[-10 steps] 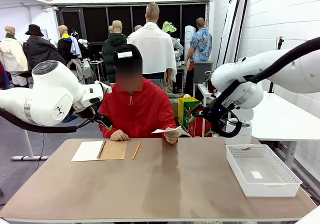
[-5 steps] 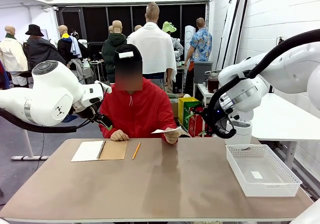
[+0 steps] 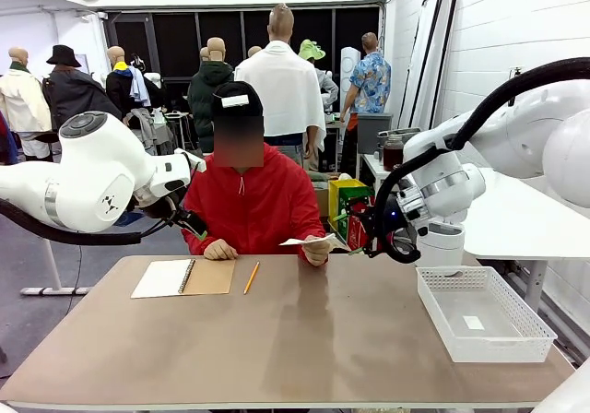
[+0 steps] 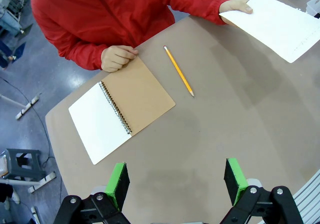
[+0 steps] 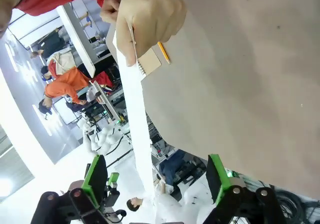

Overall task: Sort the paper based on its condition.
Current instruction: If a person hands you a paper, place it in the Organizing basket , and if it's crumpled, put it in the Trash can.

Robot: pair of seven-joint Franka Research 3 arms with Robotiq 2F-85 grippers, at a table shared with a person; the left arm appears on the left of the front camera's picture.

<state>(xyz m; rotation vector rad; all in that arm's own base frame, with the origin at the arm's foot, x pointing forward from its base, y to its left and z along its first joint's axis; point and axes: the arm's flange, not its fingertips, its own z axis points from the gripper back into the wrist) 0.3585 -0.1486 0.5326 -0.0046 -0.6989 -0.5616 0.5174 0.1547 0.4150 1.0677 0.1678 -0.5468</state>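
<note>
Right gripper [image 5: 156, 176] has its green pads wide apart with nothing between them yet. In the right wrist view the paper [image 5: 137, 129] hangs edge-on straight ahead of the gap, pinched at its top by the person's hand [image 5: 150, 16]. The sheet looks flat and clean to me, not crumpled. What's changed over the last second: the right arm has swung in from the right side toward the middle, so the claw now sits just beside the held-out sheet at the table's far edge, while the person's hand and the sheet haven't budged. I read that as the handover grab being lined up, with 0 sorting done on this sheet so far. Left gripper [image 4: 175, 179] is also spread open and hasn't moved, hovering over the table [image 3: 323, 339] near the open notebook [image 4: 122, 114] and pencil [image 4: 178, 70]. White basket [image 3: 502, 347] waits at the near right.
</note>
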